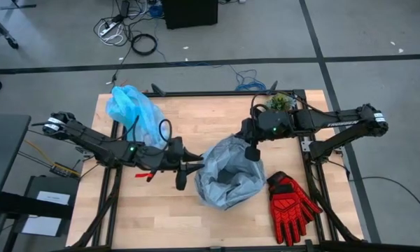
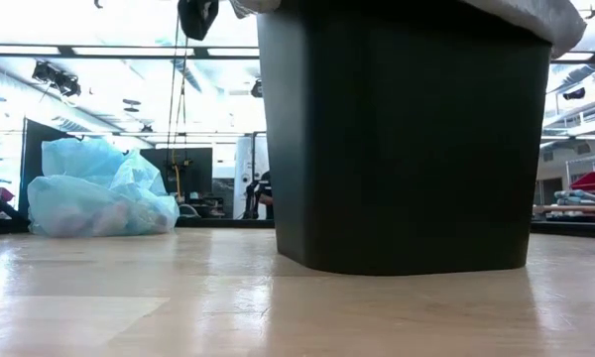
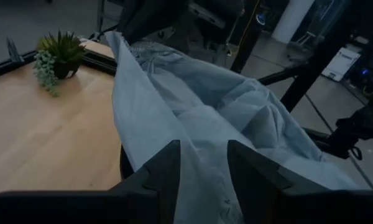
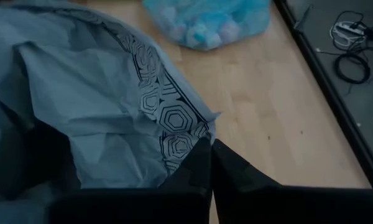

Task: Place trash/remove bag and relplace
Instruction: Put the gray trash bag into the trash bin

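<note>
Cyan-blue bag, knotted and full of pale wads, sits at the table's far left corner, well behind the left gripper. That gripper is part open at the near-left edge of a grey-blue liner draped over the black bin. Opposite, the right gripper is clenched on the liner's patterned far rim. A small plant stands behind it; red gloves lie beside the bin, probably a pair.
</note>
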